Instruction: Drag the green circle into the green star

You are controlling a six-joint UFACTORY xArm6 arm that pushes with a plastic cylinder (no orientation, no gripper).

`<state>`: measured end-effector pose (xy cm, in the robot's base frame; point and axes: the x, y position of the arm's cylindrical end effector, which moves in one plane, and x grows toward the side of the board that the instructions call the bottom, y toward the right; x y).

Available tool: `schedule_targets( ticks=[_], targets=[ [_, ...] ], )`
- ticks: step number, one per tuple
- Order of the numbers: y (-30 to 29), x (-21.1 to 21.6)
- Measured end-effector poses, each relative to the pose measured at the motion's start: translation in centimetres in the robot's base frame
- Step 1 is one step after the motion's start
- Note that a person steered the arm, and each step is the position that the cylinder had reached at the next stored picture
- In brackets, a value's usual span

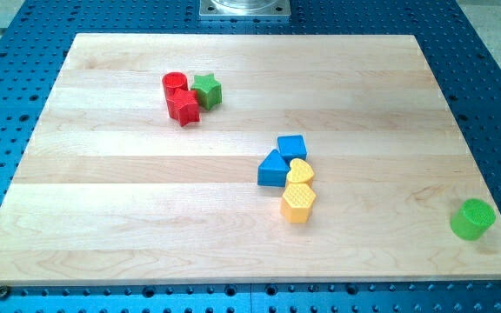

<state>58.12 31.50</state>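
Observation:
The green circle (472, 218) is a short green cylinder at the view's lower right, close to the board's right edge. The green star (206, 89) lies at the view's upper left, touching a red circle (175, 85) on its left and a red star (183, 108) just below it. The green circle and the green star are far apart, across most of the board. My tip does not show in this view, and only a dark sliver of the rod is visible at the right edge.
A cluster sits near the board's middle: a blue cube-like block (292, 147), a blue triangle (273, 169), a yellow heart (300, 172) and a yellow hexagon-like block (298, 203). The wooden board (103, 226) lies on a blue perforated table. A metal mount (244, 8) is at the view's top.

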Motion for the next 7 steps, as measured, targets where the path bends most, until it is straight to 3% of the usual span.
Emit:
schedule_targets(
  ticks=[2, 4, 7],
  targets=[
    [-10.2, -1.5],
    [-13.1, -3.1],
    [-16.0, -13.0]
  ],
)
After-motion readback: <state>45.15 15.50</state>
